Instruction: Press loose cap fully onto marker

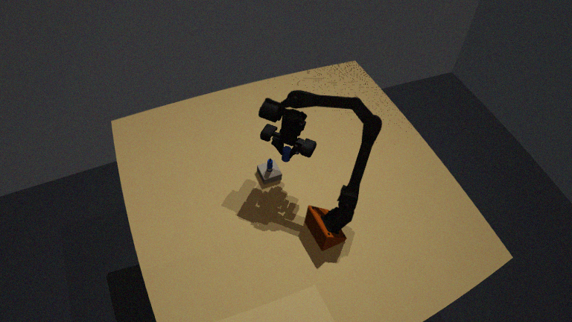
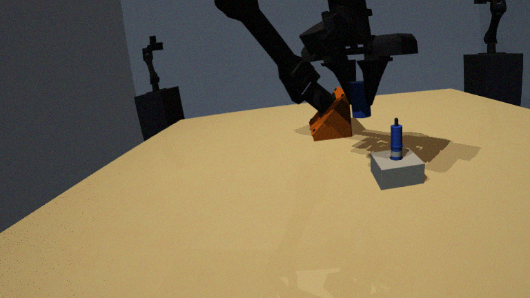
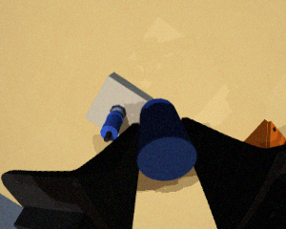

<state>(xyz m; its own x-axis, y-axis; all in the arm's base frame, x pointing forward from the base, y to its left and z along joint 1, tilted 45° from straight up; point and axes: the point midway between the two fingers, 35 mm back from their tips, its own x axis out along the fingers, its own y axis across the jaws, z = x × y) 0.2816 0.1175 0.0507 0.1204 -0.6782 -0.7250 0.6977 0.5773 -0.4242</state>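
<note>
The blue marker (image 1: 269,164) (image 2: 396,135) (image 3: 113,122) stands upright in the grey holder block (image 1: 269,174) (image 2: 401,176) (image 3: 105,97), its dark tip up and bare. My gripper (image 1: 287,153) (image 2: 359,99) (image 3: 160,126) is shut on the blue cap (image 1: 286,153) (image 2: 358,99) (image 3: 166,157). The cap is roughly upright and held in the air, clear of the table and apart from the marker. In the wrist view the marker and block are left of the cap, and the cap and left finger are close to the block's right part. The inside of the cap is hidden.
The arm's orange base (image 1: 323,229) (image 2: 332,125) (image 3: 267,135) stands on the table (image 1: 189,153) (image 2: 195,201). The arm's shadow falls beside the holder block. Two other dark arms on pedestals (image 2: 159,111) (image 2: 493,78) stand beyond the table.
</note>
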